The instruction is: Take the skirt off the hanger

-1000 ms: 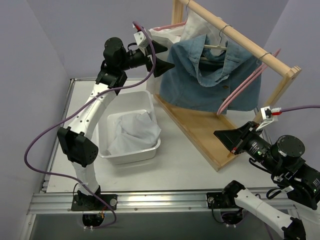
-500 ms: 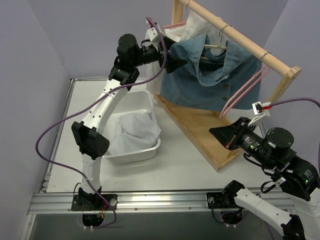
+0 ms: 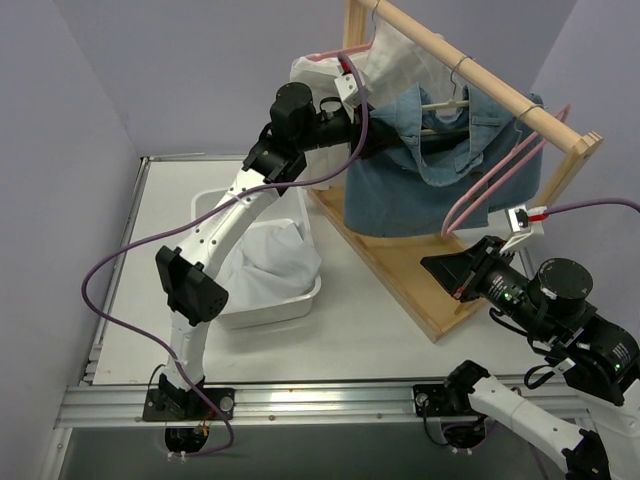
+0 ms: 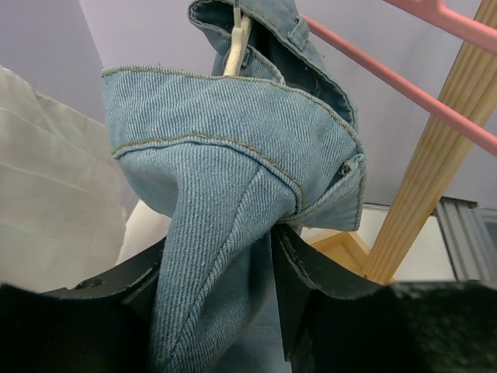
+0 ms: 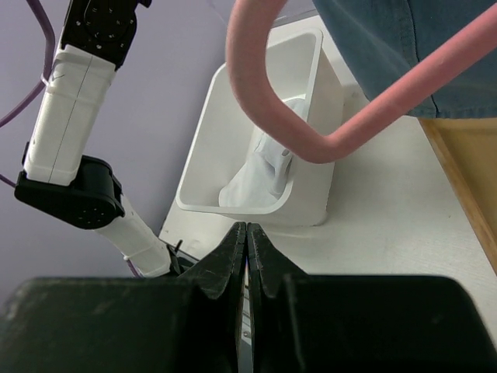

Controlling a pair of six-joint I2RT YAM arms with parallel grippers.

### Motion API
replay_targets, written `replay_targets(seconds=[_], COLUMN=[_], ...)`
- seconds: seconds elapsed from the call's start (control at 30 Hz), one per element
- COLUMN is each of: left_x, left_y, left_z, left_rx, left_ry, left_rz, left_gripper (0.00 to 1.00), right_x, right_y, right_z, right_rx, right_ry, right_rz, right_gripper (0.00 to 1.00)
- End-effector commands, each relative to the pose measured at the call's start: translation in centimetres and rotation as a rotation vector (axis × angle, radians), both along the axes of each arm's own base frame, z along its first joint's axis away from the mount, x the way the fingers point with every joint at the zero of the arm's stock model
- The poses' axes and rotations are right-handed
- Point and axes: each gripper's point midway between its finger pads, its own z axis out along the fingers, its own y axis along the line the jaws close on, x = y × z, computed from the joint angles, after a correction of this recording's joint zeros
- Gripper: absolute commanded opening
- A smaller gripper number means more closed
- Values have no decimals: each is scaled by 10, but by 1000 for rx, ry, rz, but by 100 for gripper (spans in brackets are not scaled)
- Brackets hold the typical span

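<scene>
Left wrist view: denim skirt clamped in left gripper

The skirt is hung on a pale hanger on the wooden rack. A bunched fold is pinched between the left fingers, jaws partly closed on the cloth (contact on both sides). The right gripper is pressed fully closed with nothing held, positioned below a pink hanger, with a white bin seen beyond.

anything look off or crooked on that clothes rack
The denim skirt sits bunched and lopsided on its hanger, with a fold pinched in the left gripper. A bare pink hanger hangs slanted at the rack's near end, in front of the skirt.
</scene>
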Motion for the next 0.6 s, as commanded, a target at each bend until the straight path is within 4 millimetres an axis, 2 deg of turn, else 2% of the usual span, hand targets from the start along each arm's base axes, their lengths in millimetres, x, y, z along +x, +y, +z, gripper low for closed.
replay_targets(seconds=[0.0,0.07,0.1,0.33,0.4,0.57], left_x=[-31,-33,-42,-64,-66,-59], left_y=[16,18,22,42,46,48], left_z=[39,40,48,90,100,106], left_rx=[-58,-79,-99,-229,-246,-261], left_ry=[37,68,96,111,100,100], left_rz=[-8,-9,-20,-26,-12,27], left_gripper=[2,2,2,2,2,2], right_x=[-1,-1,-2,-1,-1,-2], right_y=[-6,-7,-8,-8,-8,-10], right_z=[13,13,13,14,14,14], right_rx=[22,20,21,13,11,16], right_ry=[-38,-40,-41,-50,-50,-54], right_rz=[-20,-26,-28,-29,-29,-31], right_gripper=[0,0,0,0,0,0])
